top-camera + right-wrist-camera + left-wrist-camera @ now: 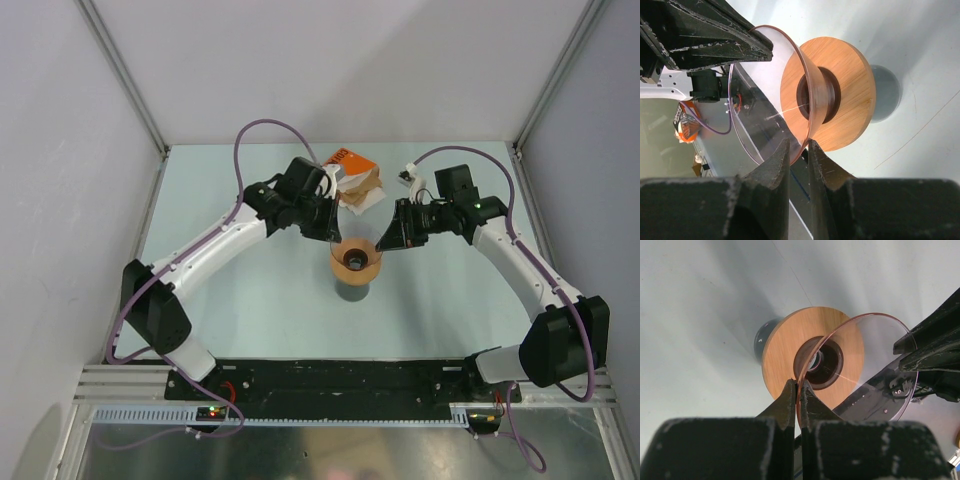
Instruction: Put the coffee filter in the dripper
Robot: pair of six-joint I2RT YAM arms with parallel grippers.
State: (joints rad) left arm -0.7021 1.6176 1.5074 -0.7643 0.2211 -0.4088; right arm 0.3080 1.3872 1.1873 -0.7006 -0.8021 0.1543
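The dripper (355, 252) is a clear, pinkish funnel sitting over the tan wooden ring (357, 270) on the dark grey cup (353, 291). My left gripper (335, 238) is shut on its left rim; in the left wrist view (799, 390) the fingers pinch the thin rim of the dripper (875, 355). My right gripper (383, 243) holds the opposite rim; in the right wrist view (799, 147) its fingers stand narrowly apart with the dripper's wall (770, 100) between them. No white coffee filter sits in the dripper.
An orange pack (350, 160) and brown papers (362, 190) lie just behind the cup, between the two arms. The tan ring (790, 345) and the cup (762, 337) show below the dripper. Grey walls close in the table on three sides.
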